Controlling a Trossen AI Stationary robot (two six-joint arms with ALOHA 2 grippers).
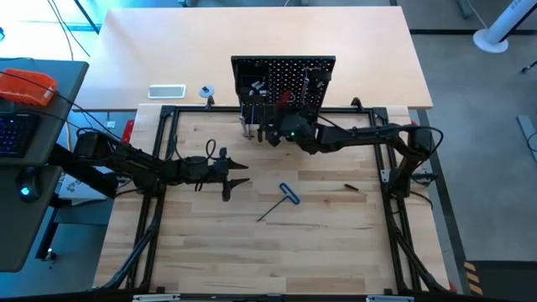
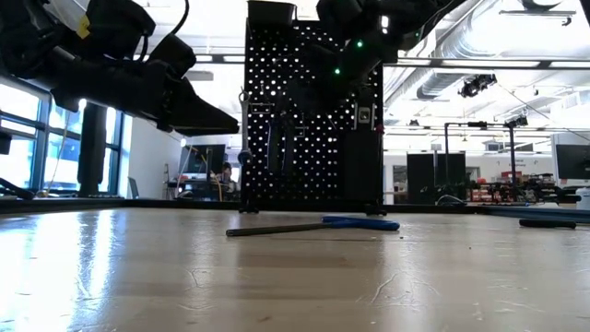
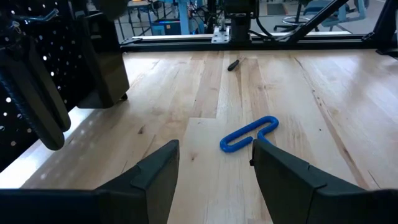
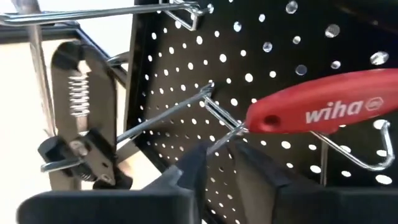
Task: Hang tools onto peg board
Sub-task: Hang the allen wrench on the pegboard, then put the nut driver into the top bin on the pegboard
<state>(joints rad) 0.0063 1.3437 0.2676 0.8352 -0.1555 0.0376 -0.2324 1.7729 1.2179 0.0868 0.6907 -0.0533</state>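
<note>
The right tool (image 4: 217,163), fingers slightly apart and gripping nothing, sits at the board (image 1: 284,84), where the red screwdriver (image 4: 317,111) rests across a hook. The left tool (image 3: 214,171), open and empty, hovers over the bench (image 1: 319,252) near the blue hex key (image 3: 249,133), likely next.

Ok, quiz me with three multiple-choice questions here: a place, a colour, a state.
1. Where is the blue-handled T-shaped metal hex key? A hanging on a hook; B flat on the light wooden table; C on the floor.
2. What colour is the handle of the screwdriver at the black perforated peg board, ahead of the right hand? A yellow; B green; C red.
3. How is the left hand? A open, empty; B shut on a wrench; C shut on pliers.
B, it lies on the boards; C, seen in the right wrist view; A, it gapes around nothing.
</note>
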